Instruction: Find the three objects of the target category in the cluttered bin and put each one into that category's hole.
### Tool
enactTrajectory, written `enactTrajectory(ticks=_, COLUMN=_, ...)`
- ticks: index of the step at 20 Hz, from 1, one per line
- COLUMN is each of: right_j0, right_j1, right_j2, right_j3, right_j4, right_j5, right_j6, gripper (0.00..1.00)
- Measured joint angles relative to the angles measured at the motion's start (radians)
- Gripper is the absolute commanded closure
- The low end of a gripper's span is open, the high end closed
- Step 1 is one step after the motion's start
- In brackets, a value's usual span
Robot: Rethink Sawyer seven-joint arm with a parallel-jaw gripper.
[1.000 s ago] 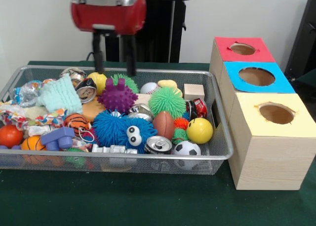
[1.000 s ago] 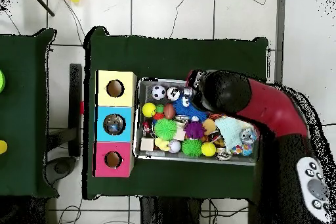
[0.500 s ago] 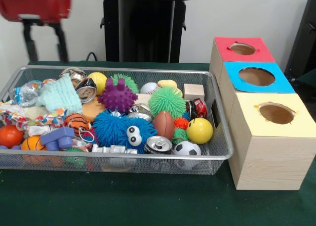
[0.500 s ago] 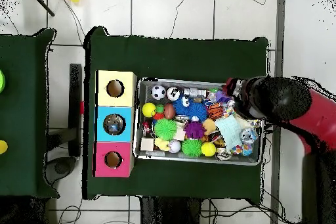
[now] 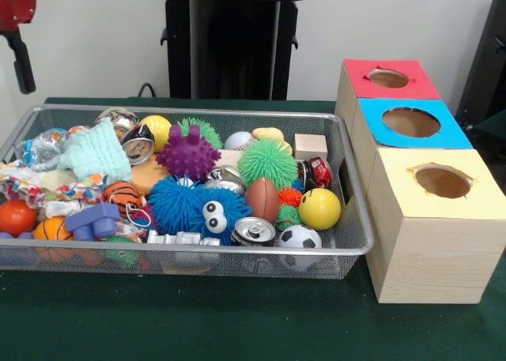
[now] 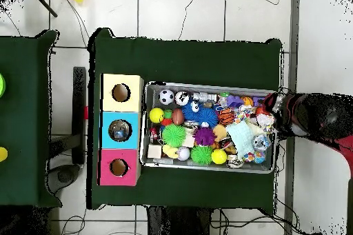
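Your gripper (image 5: 20,61) hangs by the wire-mesh bin's (image 5: 348,189) left end; I cannot tell its grip. You are searching: a crinkled plastic bottle (image 5: 41,148) lies far-left. Reach it, then the red-faced hole (image 5: 388,78).

Surface (image 5: 237,329) w/ dark green cloth carries two things directly. Wire-mesh bin (image 5: 357,242) sits on the left & centre in front view, long side running left-right, packed w/ toys. Wooden box (image 5: 431,258) stands just right of bin, running near to far: yellow face nearest, blue in the middle, red-faced hole (image 5: 388,78) at the far end. Bare green strip along near edge & far behind bin.
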Motion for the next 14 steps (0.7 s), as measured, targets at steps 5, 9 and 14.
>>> enactTrajectory(ticks=5, right_j0=0.003, right_j1=0.013, right_j2=0.001, right_j3=0.000, right_j4=-0.044, right_j5=0.000, right_j6=0.000, gripper=0.00)
enactTrajectory(ticks=9, right_j0=0.003, right_j1=0.030, right_j2=0.005, right_j3=0.000, right_j4=-0.083, right_j5=0.000, right_j6=0.000, gripper=0.00)
enactTrajectory(ticks=14, right_j0=0.003, right_j1=0.045, right_j2=0.013, right_j3=0.000, right_j4=-0.107, right_j5=0.000, right_j6=0.000, gripper=0.00)
